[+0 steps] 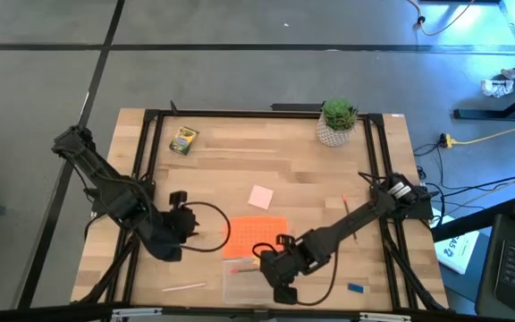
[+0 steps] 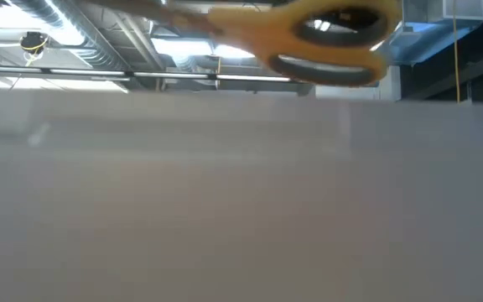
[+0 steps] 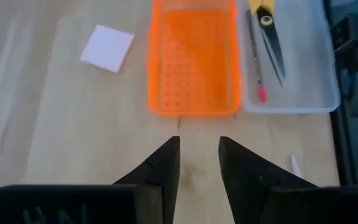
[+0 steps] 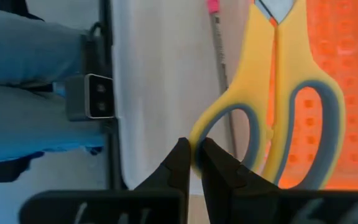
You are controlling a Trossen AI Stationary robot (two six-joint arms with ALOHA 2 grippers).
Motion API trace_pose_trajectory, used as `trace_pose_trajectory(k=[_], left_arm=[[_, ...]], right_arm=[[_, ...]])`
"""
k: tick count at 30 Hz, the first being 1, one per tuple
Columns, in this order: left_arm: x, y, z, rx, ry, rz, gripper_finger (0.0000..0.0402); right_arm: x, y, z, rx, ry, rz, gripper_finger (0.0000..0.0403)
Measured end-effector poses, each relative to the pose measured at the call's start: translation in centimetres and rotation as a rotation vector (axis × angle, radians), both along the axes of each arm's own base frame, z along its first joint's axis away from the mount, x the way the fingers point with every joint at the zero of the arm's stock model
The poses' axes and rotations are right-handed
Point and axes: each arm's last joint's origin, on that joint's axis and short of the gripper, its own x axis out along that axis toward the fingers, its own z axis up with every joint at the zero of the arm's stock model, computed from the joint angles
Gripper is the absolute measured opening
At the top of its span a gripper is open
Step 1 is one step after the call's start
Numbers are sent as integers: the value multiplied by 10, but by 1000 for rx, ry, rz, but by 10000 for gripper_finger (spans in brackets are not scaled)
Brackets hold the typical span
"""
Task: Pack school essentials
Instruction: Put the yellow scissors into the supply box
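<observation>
The yellow-handled scissors (image 4: 278,93) hang over the clear case (image 3: 316,87), blades (image 3: 272,43) in the air above it and a pencil with a pink end (image 3: 258,68). My right gripper (image 4: 194,149) is shut on a handle loop at the case's right side (image 1: 271,266). My left gripper (image 3: 199,146) hovers open to the left of the orange lid (image 1: 259,234), nothing between its fingers. Flat on the table are the pink pad (image 1: 260,197), the crayon box (image 1: 183,140), a pencil (image 1: 183,287) and the blue piece (image 1: 356,288). My right gripper pinches the outer rim of one yellow handle loop (image 4: 201,134) between its two fingers, which slant down from the table's near-right side. The handle (image 2: 334,42) shows above the case's wall in the low view; the blades point over the case toward the left side.
The potted plant (image 1: 336,121) stands at the far right corner. A thin orange pen (image 1: 347,204) lies right of the pad. The low camera (image 4: 95,96) sits at the near edge, with a person's legs (image 4: 23,81) behind it. A black frame (image 1: 150,143) rims the table.
</observation>
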Motion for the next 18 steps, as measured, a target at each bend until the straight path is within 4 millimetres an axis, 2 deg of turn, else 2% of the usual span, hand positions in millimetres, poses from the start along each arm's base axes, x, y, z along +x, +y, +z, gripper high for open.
trace_pose_trajectory(k=[7,18], left_arm=[[4,-6,-10,4,-47,-67,104],[4,-7,-10,4,-52,-71,104]], right_arm=[[-1,16,1,49,-59,10,26],[6,25,-28,61,-12,22,26]])
